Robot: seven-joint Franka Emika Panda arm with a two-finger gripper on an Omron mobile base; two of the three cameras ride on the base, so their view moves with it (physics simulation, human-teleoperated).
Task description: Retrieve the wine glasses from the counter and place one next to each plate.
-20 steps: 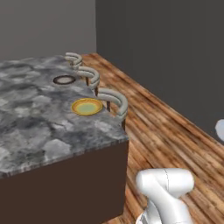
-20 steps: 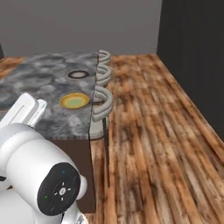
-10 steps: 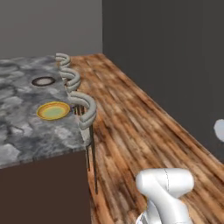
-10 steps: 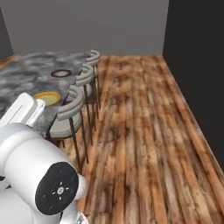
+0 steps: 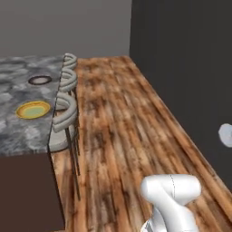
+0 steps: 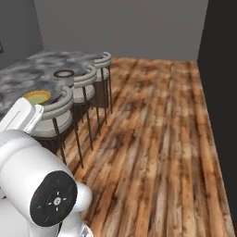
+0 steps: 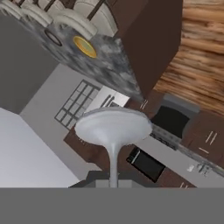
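Your tool is clamped together on the thin stem of a clear, round-footed wine glass (image 7: pixel 113 131), centre of the hand view. At left in the left base view, the marbled grey worktop (image 5: pixel 18 131) carries a glossy yellow plate (image 5: pixel 33 109) and a dark-rimmed plate (image 5: pixel 40 80).

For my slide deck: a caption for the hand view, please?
Wine glass seen stem-on, with the marbled island and its yellow plate beyond.

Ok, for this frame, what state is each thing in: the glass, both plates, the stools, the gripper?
Wine glass: held by its stem in the gripper, foot away from the camera in the hand view.
Gripper: shut on the wine glass.
Yellow plate: flat on the counter, bare, no glass beside it.
Brown plate: flat on the counter, bare, no glass beside it.
Stools: three, tucked against the counter edge.
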